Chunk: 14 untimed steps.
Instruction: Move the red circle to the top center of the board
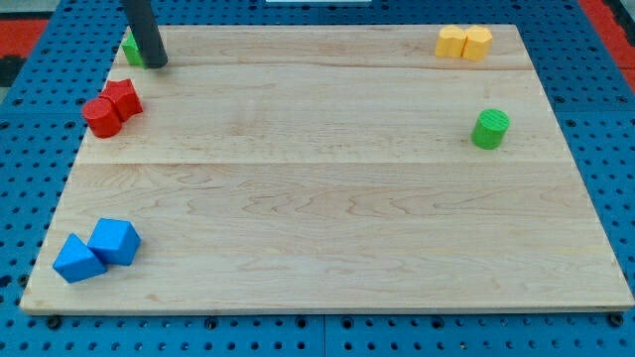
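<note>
1. tool state: the arm carries no fingers, so there is nothing to release, clench or grasp with; the dark straight rod ends in my tip [156, 64], which rests on the pale wooden counter [327, 198] near its top-left corner
2. target location: the red circle, a short red cylinder block [100, 117], sits close to the counter's left edge, in the upper part of the view
3. governing relation: the red circle lies below my tip and slightly toward the view's left, near but apart from it; the goal, top centre, lies to the view's right and a little up from the circle, so my tip stands on the wrong side for a direct push
4. required approach, as a judgement: my tip should pass round to the circle's lower-left side before pushing it rightward and upward
5. obstacle: a second red block of irregular, star-like shape [123, 97] touches the circle on its upper-right side, directly on the intended push line; it would likely be carried along unless separated first
6. adjacent item: a green block [131, 47], shape partly hidden by the rod, sits just beside my tip at the view's left
7. other items, well clear of the route: two yellow blocks [463, 42] touching at top right, a green cylinder [489, 129] at right, two blue blocks [97, 250] touching at bottom left
</note>
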Tool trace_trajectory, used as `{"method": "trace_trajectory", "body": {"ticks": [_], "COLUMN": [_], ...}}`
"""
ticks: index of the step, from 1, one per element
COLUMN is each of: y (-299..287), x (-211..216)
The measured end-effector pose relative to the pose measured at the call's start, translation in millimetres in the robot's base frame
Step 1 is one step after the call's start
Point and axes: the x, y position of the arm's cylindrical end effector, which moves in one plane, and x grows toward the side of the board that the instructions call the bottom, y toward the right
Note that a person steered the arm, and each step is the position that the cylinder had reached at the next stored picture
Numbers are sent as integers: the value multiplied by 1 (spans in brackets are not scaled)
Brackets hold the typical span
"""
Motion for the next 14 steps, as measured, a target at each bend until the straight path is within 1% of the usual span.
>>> {"method": "trace_trajectory", "body": {"ticks": [1, 2, 3, 4, 5, 6, 7, 8, 9, 10, 11, 12, 13, 14], "y": [0, 43, 98, 75, 3, -80, -83, -83, -78, -42, 23, 46, 28, 60], "x": [0, 10, 67, 131, 182, 171, 170, 142, 106, 102, 105, 105, 117, 129]}}
